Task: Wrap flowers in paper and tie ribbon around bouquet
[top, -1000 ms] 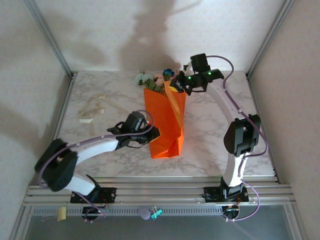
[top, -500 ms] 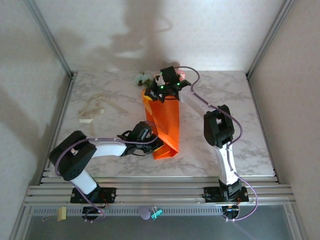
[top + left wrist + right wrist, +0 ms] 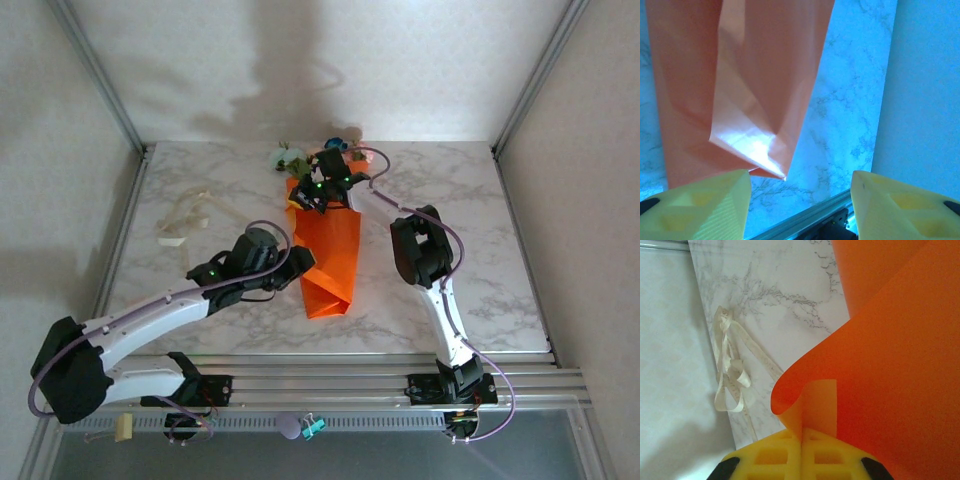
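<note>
The wrapping step is under way, and the tying has not begun. The orange paper (image 3: 335,250) is lying folded lengthwise in the middle of the table (image 3: 450,230), running from 12 o'clock down to 6 o'clock. The flowers (image 3: 290,157) are poking out of its 12 o'clock end, with the stems hidden under the fold.

The right claw (image 3: 318,195) is reaching over to that upper end. In its wrist view, its yellow fingers (image 3: 775,457) are pressing tight together on a curled edge of the paper, pinching the top flap. The left claw (image 3: 298,263) is sitting at about 8 o'clock of the sheet, just beside its long left edge. In its own wrist view the two fingers (image 3: 700,202) are standing wide apart with nothing between them. The paper's creased lower corner is lying just ahead of them, not gripped.

The ribbon (image 3: 185,215) is lying loosely looped at 9 o'clock, well apart from the paper and near the table's left edge, untouched.

As I judge it, the wrap is only partly made. The sheet is looking like a flat fold rather than a snug cone, and it may spring open if the right claw lets go. The next move is probably calling for the free left claw to take the loose long edge. It would need to roll or press that edge across the stems while the right pinch is holding the top, before anyone is fetching the ribbon.
</note>
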